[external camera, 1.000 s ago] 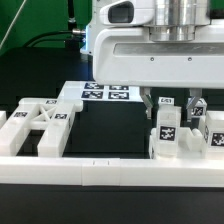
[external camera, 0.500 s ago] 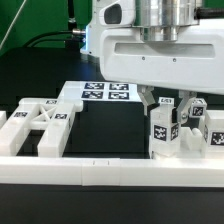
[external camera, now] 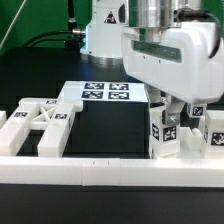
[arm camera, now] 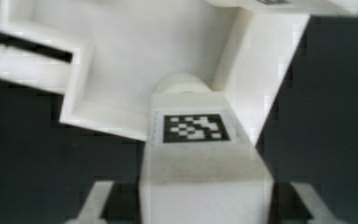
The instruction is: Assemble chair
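The chair is in loose white tagged pieces. An upright blocky chair piece (external camera: 165, 133) stands at the exterior view's right, just behind the front rail. My gripper (external camera: 172, 116) comes down over its top, the hand turned at an angle. In the wrist view the same piece (arm camera: 197, 128), with a square tag on it, fills the space between my fingers (arm camera: 101, 200), and my gripper (arm camera: 201, 202) is shut on it. It joins a larger white chair part (arm camera: 149, 60) beyond it. A flat frame-like chair part (external camera: 38, 124) lies at the exterior view's left.
A long low white rail (external camera: 105, 173) runs along the front. The marker board (external camera: 105, 93) lies flat behind the middle. Another tagged white piece (external camera: 214, 130) stands close at the right of the held piece. The arm's body hangs above the right half.
The hand has turned about its upright axis over the right-hand piece, staying in the same place. The piece's tag face has shifted a little with it. The jaws hold the same width.
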`<state>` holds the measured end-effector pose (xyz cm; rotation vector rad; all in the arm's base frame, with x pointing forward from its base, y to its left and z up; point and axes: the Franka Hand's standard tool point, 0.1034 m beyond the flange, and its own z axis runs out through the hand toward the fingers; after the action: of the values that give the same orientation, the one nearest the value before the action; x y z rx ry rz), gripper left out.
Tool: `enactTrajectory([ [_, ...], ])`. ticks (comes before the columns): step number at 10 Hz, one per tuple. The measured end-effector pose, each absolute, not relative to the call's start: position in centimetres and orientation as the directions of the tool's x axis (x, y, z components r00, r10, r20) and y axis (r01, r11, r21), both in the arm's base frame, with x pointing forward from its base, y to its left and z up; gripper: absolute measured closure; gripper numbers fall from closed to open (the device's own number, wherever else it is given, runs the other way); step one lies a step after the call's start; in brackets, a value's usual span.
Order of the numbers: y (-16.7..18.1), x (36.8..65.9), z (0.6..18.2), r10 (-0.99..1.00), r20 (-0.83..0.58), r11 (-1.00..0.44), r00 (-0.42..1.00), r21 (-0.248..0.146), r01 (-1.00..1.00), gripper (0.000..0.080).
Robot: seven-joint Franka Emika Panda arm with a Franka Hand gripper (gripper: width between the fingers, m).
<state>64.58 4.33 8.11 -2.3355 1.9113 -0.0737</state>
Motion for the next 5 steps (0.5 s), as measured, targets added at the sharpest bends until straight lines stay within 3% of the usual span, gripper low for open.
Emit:
enactTrajectory([
  [1,4.33,64.57,8.10,-0.992,-0.051,-0.110,0.117,-0.119,-0.987,0.0512],
  [3,4.34,64.58,8.09,-0.992,-0.051,-0.108,0.114,-0.119,-0.987,0.0512],
  [5,4.30,64.60,8.11,-0.984,-0.044,-0.165,0.171,-0.123,-0.979,0.0275],
])
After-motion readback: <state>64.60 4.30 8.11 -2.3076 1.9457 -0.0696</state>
